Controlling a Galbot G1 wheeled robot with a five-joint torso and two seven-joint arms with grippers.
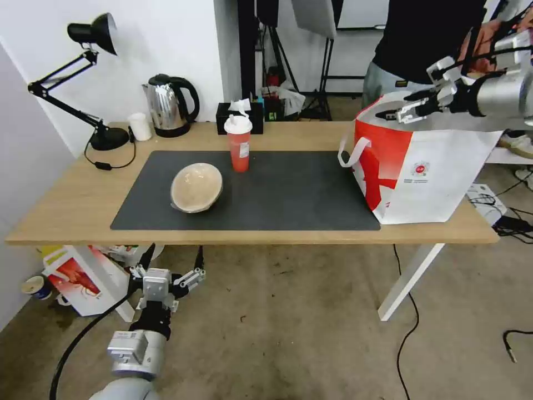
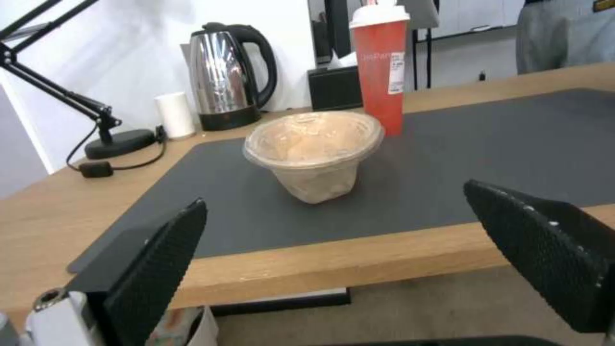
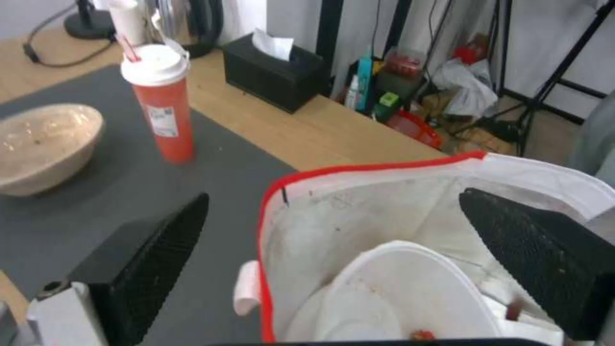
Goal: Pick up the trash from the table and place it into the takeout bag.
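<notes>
Our left gripper [image 1: 166, 276] hangs released below the desk's [image 1: 66, 211] front edge. We see the beige bowl [image 1: 196, 186] on the mat's left part and red cup [image 1: 239, 143] near its back edge. At the desk's right end, our released right gripper [image 1: 408, 108] hovers over the takeout bag [image 1: 433, 172], which holds the white bowl [image 3: 397, 293].

I see the mat [image 1: 277, 194] centred on the table [image 1: 72, 205]. Bowl [image 1: 196, 187] sits on mat's left part, drink cup [image 1: 239, 143] just behind & right of it. Takeout bag [image 1: 427, 166] stands at table's right end, on mat's right edge, w/ plastic bowl [image 3: 397, 298] inside. Behind mat, L to R: lamp [image 1: 105, 136], small cup [image 1: 140, 126], kettle [image 1: 169, 105], tissue box [image 1: 240, 114].
</notes>
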